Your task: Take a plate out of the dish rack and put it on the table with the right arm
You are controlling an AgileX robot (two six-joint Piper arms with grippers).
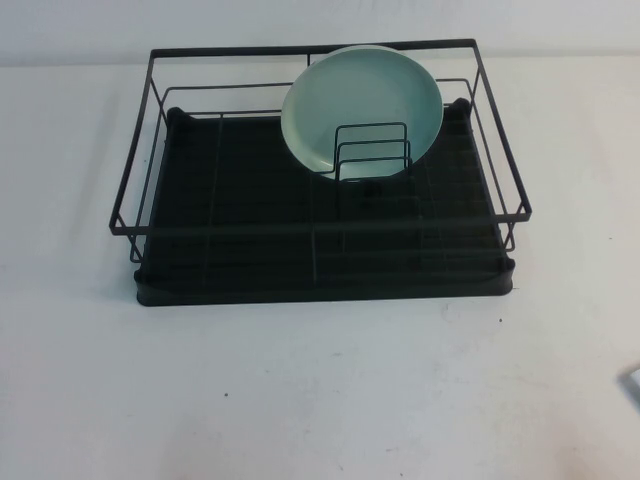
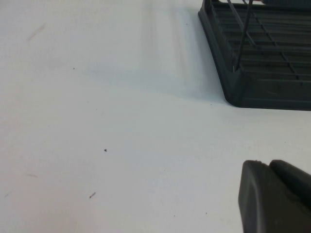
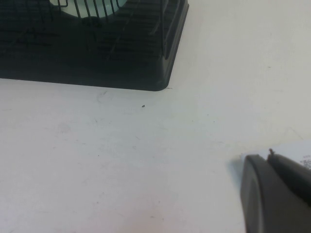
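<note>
The pale mint-green plate (image 1: 360, 105) stands on edge in the small wire plate holder (image 1: 372, 150) at the back right of the black dish rack (image 1: 320, 262). Neither arm shows in the high view. In the left wrist view my left gripper (image 2: 268, 163) hangs shut and empty over the white table (image 2: 121, 145), near the rack's front left corner (image 2: 243, 92). The right wrist view has my right gripper (image 3: 265, 156) shut and empty above the table, short of the rack's front right corner (image 3: 165, 77). A sliver of the plate (image 3: 87, 7) shows behind the wires.
The white, slightly speckled table (image 1: 300, 390) stretches in front of the rack and on both sides. A pale printed slip (image 3: 296, 150) lies under the right gripper; its corner (image 1: 632, 385) peeks in at the high view's right edge.
</note>
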